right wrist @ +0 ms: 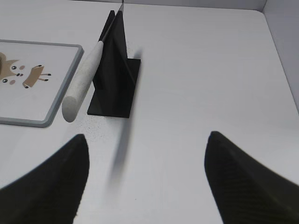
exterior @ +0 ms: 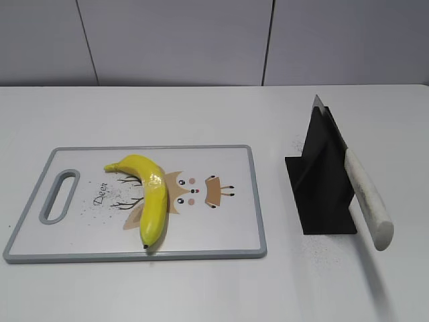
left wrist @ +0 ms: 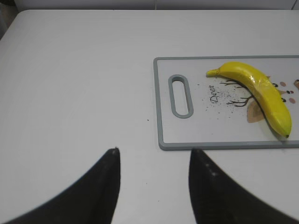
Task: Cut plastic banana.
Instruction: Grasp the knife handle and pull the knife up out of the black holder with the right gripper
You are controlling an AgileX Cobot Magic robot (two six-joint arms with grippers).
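Observation:
The plastic banana (exterior: 149, 196) is glossy yellow and curved; it lies on the white cutting board (exterior: 221, 235) left of centre. It also shows in the left wrist view (left wrist: 261, 91). A knife with a white handle (exterior: 367, 198) rests in a black stand (exterior: 320, 181) to the right of the board. The knife handle (right wrist: 84, 77) also shows in the right wrist view. My left gripper (left wrist: 154, 151) is open and empty over bare table, near the board's handle end. My right gripper (right wrist: 147, 140) is wide open and empty, in front of the stand. Neither gripper shows in the exterior view.
The cutting board has a grey rim, a slot handle (exterior: 60, 196) at its left end and a deer drawing. The white table (exterior: 201, 288) meets a grey wall behind. The table's right edge (right wrist: 280, 70) shows in the right wrist view.

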